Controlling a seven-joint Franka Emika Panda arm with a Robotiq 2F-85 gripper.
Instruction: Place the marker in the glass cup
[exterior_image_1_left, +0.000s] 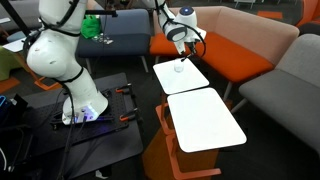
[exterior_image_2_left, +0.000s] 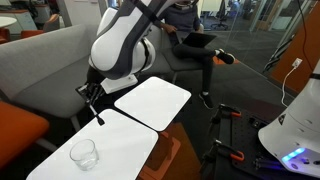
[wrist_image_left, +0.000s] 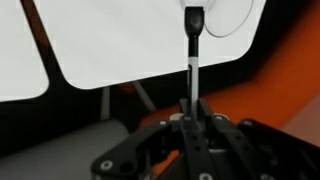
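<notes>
My gripper is shut on a marker with a white body and black tip, which points away from the camera. In an exterior view the gripper holds the marker tip down, just above the far edge of a white table. The clear glass cup stands upright on that table, nearer the camera than the marker and apart from it. The cup also shows in the wrist view, beyond and to the right of the marker tip.
A second white table stands beside the first, with a narrow gap between them. Orange and grey sofas surround the tables. My white robot base stands on a raised black plate with clamps.
</notes>
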